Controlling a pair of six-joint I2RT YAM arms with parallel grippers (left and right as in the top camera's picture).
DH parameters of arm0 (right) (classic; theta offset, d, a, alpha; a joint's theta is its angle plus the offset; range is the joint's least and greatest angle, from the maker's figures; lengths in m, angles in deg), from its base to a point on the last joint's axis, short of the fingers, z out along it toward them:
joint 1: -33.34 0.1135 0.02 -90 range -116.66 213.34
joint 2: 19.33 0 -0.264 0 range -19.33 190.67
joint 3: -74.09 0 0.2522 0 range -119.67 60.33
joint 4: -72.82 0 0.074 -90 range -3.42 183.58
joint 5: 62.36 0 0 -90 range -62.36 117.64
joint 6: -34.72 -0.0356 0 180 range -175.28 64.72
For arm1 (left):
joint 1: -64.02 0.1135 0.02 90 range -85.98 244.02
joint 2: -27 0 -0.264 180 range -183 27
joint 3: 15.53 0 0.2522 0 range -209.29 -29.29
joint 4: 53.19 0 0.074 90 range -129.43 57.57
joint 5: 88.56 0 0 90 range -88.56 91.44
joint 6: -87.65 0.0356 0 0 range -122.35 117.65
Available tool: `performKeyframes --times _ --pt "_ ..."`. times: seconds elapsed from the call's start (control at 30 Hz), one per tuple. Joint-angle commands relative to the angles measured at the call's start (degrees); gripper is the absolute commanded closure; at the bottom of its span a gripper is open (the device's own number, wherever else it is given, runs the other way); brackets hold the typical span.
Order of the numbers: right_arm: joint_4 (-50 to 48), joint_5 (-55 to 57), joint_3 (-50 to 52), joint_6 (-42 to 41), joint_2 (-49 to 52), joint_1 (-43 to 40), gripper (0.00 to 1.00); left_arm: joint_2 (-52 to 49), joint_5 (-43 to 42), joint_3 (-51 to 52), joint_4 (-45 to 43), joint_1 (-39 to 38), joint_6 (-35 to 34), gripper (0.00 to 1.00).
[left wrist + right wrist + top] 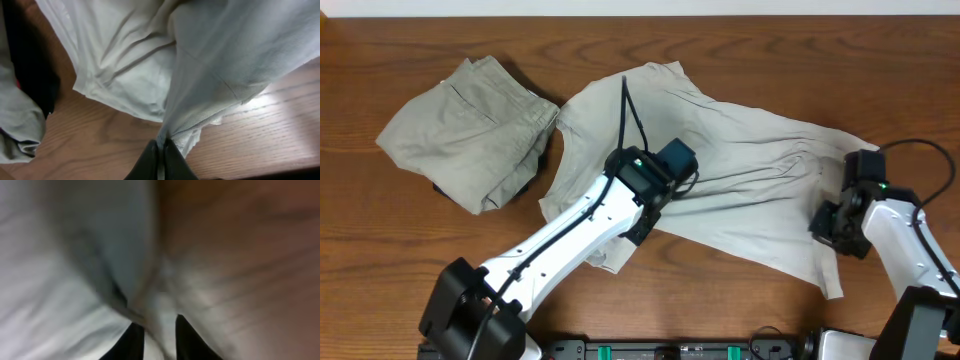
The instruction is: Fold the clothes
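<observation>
Holding the cloth, left gripper (161, 146): the jaws are pressed together on a bunched edge of the T-shirt (750, 185), and the fabric rises from between the fingertips in a drawn-up fold.
Left arm: it reaches from the near-left edge of the table (740, 310) diagonally to the middle of the shirt, and its forearm lies over the shirt's near-left part.
T-shirt: pale off-white and wrinkled, it is spread across the middle and right of the table. One end lies toward the far side, and a narrow corner trails to the near right. Creases run from the left gripper's pinch toward the right side.
Right gripper (159, 327): it sits at the shirt's right edge. The wrist view is blurred. Its two dark fingers (132, 340) stand a narrow way apart with pale fabric between them. I cannot tell whether they clamp it.
Trousers (470, 130): khaki-olive and folded in a heap, they lie at the far left of the table, just beside the shirt's left edge.
Table: brown wood grain, bare along the near side between the two arms.
</observation>
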Motion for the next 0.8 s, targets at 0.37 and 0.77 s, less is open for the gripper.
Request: performKeyframes --times 0.37,0.77 --pt "5.3 -23.7 -11.7 9.4 0.0 -11.9 0.69 0.3 1.5 -0.5 0.1 6.8 -2.1 0.94" --pt "-3.0 -16.2 2.9 1.9 0.0 4.9 0.58 0.3 1.5 -0.5 -0.7 6.8 -2.1 0.94"
